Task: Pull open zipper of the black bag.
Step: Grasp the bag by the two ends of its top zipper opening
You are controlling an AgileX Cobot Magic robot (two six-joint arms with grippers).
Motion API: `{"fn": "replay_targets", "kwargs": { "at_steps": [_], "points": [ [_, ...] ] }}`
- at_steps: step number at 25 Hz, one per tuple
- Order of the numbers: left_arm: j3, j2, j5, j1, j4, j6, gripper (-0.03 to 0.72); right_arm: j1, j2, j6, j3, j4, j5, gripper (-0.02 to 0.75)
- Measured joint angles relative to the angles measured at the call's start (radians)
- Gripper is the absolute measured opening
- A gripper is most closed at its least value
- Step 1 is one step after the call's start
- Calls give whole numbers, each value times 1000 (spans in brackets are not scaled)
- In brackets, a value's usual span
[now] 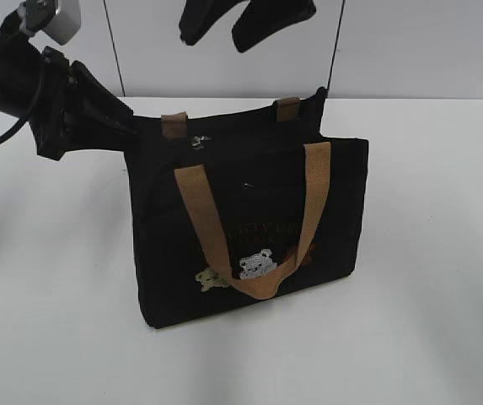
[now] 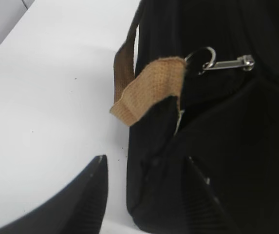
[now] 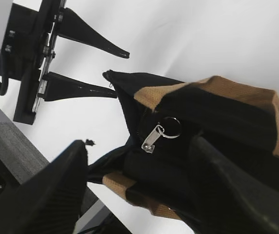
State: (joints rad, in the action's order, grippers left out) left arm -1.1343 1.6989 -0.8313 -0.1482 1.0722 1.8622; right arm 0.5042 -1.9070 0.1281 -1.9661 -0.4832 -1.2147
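Note:
The black bag (image 1: 249,202) stands upright on the white table, its front tan handle (image 1: 308,211) hanging over the bear patches. The zipper's silver pull tab (image 1: 197,141) lies on top near the bag's left end; it also shows in the left wrist view (image 2: 227,63) and in the right wrist view (image 3: 154,137). My left gripper (image 2: 146,158) is open and straddles that left end corner, with a strip of table between one finger (image 2: 93,195) and the fabric. My right gripper (image 1: 216,40) hangs open above the bag, holding nothing.
A white table (image 1: 56,321) spreads around the bag on all sides. Behind it is a pale wall with dark vertical seams (image 1: 334,51). In the right wrist view the table's edge (image 3: 88,209) and grey floor (image 3: 12,141) show beyond the left arm.

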Motion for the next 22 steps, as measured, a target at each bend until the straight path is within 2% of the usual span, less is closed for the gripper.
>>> {"fn": "replay_targets", "kwargs": {
  "at_steps": [2,4,10,22],
  "points": [
    [0,0,-2,0,1,3,355,0,-28,-3,-2,-18,-1,488],
    [0,0,-4,0,4,4,304,0,-58,-9,-2,-26,-1,488],
    [0,0,-19,0,31,5,57,0,-108,-23,-2,-45,-2,487],
    [0,0,-20,0,48,7,53,0,-141,-22,81,-64,-3,487]
  ]
}}
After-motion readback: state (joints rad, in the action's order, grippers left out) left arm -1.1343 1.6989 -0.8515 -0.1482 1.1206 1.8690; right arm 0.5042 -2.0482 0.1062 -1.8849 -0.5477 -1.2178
